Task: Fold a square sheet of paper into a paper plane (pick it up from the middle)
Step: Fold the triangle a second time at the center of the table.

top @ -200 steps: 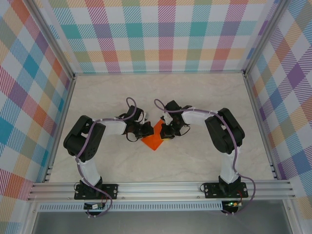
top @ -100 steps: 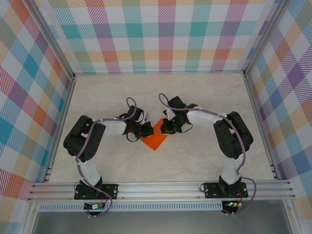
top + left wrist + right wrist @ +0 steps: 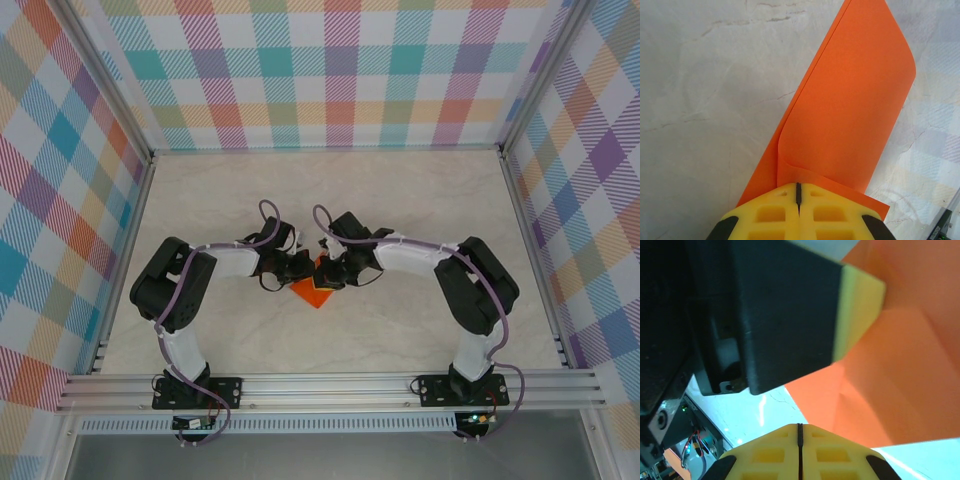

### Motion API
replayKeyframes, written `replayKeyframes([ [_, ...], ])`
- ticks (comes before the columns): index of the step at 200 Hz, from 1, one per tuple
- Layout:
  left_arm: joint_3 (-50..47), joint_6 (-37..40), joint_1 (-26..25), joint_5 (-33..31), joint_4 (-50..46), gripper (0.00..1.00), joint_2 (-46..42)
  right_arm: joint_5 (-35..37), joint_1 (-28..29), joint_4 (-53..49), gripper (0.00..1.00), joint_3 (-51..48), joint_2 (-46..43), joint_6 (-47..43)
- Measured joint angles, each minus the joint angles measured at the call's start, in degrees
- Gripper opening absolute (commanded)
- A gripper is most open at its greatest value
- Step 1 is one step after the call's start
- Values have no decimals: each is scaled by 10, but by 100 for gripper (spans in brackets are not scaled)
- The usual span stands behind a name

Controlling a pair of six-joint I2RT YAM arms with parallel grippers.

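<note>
Left gripper [image 3: 304, 267] and right gripper [image 3: 327, 272], meeting at mid-table, hide most of the folded orange paper [image 3: 313, 293]. The 2 are closed tight. The left's tips overlap the paper's corner, grip unclear; the paper lies just beyond the right's tips.

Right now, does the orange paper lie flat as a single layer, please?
No, the orange paper shows a folded flap over another layer.
</note>
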Motion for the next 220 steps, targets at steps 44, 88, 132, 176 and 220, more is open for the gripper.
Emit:
replayKeyframes([
  [44,-2,-2,0,-2,2,0,-2,-1,19,18,7,-1,26,18],
  [88,-4,-4,0,-6,5,0,-3,0,20,24,7,-9,41,28],
  [132,-4,-4,0,-6,5,0,-3,7,21,24,6,-15,42,27],
  [176,-4,-4,0,-7,5,0,-3,10,21,24,6,-19,43,27],
  [220,-4,-8,0,-7,5,0,-3,9,21,23,6,-19,49,25],
])
